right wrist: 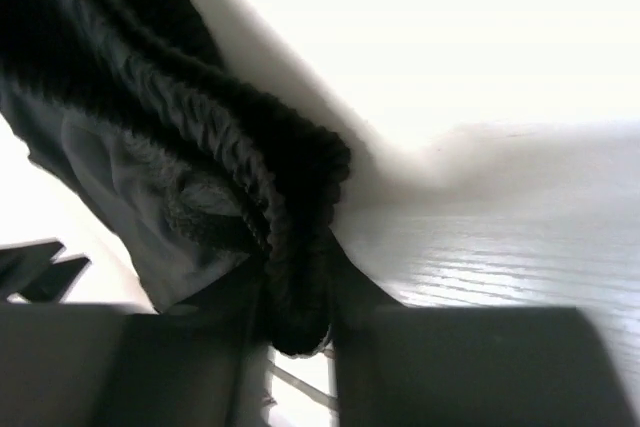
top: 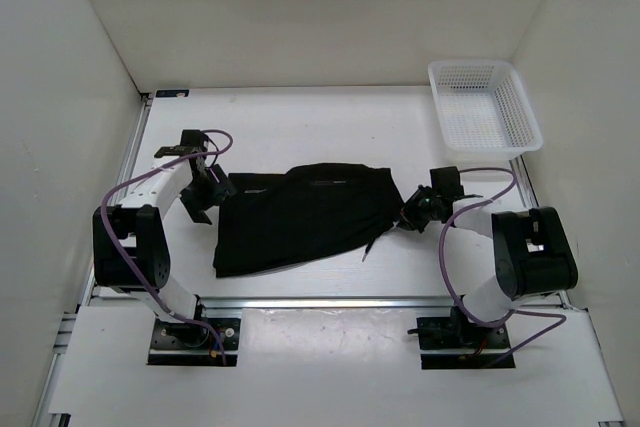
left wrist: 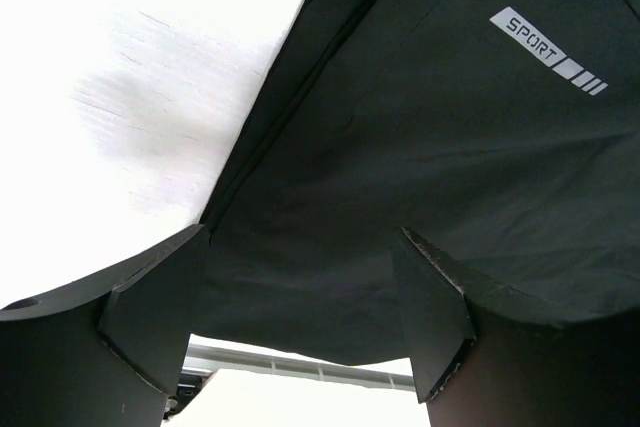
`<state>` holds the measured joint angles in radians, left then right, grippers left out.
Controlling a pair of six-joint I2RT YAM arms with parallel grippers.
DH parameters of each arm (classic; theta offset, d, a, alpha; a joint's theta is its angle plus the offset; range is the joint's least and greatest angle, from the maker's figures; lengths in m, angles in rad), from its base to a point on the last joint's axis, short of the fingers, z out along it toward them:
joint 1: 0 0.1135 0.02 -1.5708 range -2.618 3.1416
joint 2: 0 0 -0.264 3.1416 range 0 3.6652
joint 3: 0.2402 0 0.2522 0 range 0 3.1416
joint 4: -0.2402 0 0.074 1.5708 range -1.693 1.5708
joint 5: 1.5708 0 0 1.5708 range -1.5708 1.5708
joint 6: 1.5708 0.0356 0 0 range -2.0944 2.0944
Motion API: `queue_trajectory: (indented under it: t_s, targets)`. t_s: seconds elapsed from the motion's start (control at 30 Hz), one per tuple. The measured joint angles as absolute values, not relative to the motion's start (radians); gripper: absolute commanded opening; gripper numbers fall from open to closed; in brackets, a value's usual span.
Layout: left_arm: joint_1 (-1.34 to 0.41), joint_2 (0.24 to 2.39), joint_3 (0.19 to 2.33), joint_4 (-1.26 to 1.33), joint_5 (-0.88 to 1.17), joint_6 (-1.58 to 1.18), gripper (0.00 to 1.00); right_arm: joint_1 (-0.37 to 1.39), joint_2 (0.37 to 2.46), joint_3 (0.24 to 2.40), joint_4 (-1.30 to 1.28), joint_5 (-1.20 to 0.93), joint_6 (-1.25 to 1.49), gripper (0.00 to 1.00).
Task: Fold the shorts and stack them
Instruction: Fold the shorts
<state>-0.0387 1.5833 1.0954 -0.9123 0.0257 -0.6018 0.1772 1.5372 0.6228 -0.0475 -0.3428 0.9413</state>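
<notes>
The black shorts lie spread flat in the middle of the white table, legs toward the left. A white "SPORT" print marks the fabric in the left wrist view. My left gripper sits at the shorts' left edge. It is open, its fingers straddling the hem without pinching it. At the right end of the shorts, my right gripper is shut on the gathered elastic waistband. The cloth is squeezed between the jaws. A thin drawstring trails from the shorts' lower right corner.
A white mesh basket stands at the back right corner of the table. White walls close in the back and both sides. A metal rail runs along the near edge between the arm bases.
</notes>
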Motion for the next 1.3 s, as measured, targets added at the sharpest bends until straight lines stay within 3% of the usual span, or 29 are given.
queue_trajectory:
  t_s: [0.07, 0.1, 0.2, 0.23, 0.3, 0.33, 0.57, 0.9, 1.3]
  targets:
    - [-0.039, 1.583, 1.095, -0.912, 0.025, -0.602, 0.84, 0.177, 1.537, 0.625, -0.048, -0.331, 0.942, 0.00]
    - [-0.039, 1.583, 1.095, -0.913, 0.025, -0.602, 0.84, 0.178, 1.536, 0.630, -0.051, -0.320, 0.941, 0.00]
    - [-0.039, 1.583, 1.095, -0.913, 0.027, -0.594, 0.48, 0.178, 1.518, 0.665, -0.105, -0.263, 0.924, 0.00]
    - [-0.039, 1.583, 1.095, -0.912, 0.027, -0.585, 0.31, 0.178, 1.507, 0.686, -0.138, -0.235, 0.908, 0.00]
    - [-0.039, 1.583, 1.095, -0.913, 0.033, -0.569, 0.13, 0.178, 1.481, 0.725, -0.194, -0.183, 0.872, 0.00]
    - [-0.039, 1.583, 1.095, -0.913, 0.035, -0.561, 0.10, 0.178, 1.464, 0.746, -0.222, -0.156, 0.851, 0.00]
    - [-0.043, 1.660, 1.095, -0.885, 0.065, -0.560, 0.10, 0.178, 1.342, 0.871, -0.360, -0.021, 0.713, 0.00]
    - [-0.183, 1.857, 1.174, -0.849, 0.129, -0.603, 0.10, 0.250, 1.351, 1.036, -0.472, 0.041, 0.566, 0.00]
    - [-0.225, 1.902, 1.219, -0.837, 0.192, -0.633, 0.10, 0.775, 1.620, 1.487, -0.566, 0.240, 0.443, 0.00]
